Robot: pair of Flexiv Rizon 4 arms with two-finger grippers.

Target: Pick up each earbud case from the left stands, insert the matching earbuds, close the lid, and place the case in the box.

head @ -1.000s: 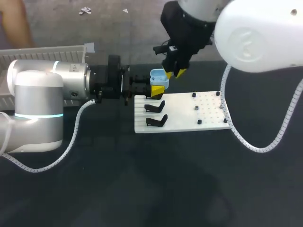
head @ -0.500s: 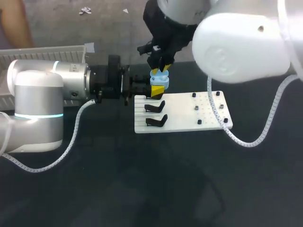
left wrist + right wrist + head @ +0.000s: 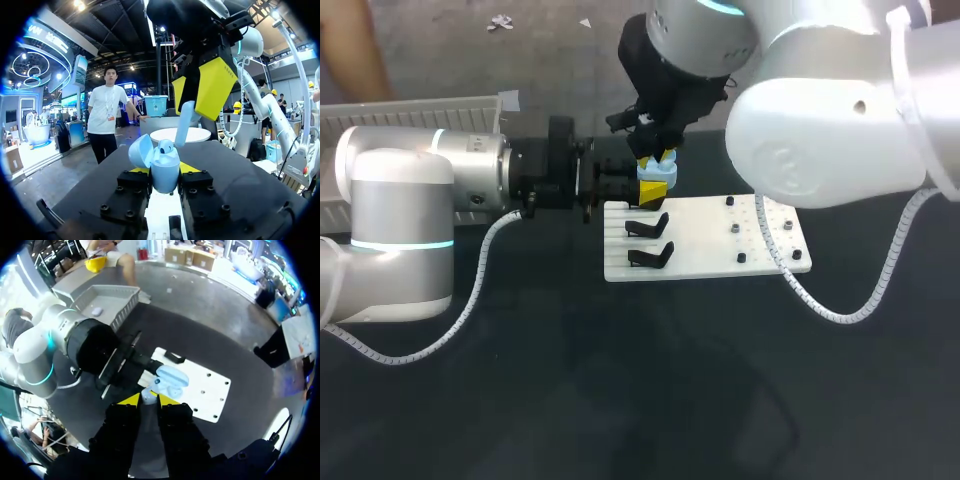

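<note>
A light blue earbud case (image 3: 165,165) stands upright with its lid open between the yellow tips of my left gripper (image 3: 164,174), which is shut on it. One earbud (image 3: 166,146) sits in the case. Just above the case hangs my right gripper (image 3: 192,102), shut on a second light blue earbud (image 3: 185,122) whose stem points down at the case. In the head view the case (image 3: 658,173) is at the white board's far left corner, with the right gripper (image 3: 655,157) over it. The right wrist view has the earbud (image 3: 148,396) between its fingertips, over the case (image 3: 172,380).
The white board (image 3: 720,245) carries two empty black stands (image 3: 648,224) on its left side and several small black pegs (image 3: 735,229) on its right. A grey box (image 3: 107,302) with one case (image 3: 97,311) in it stands at the table's far left.
My right arm has swung to the left and brought its gripper with the earbud down over the open case. The left arm and the case have not moved.
</note>
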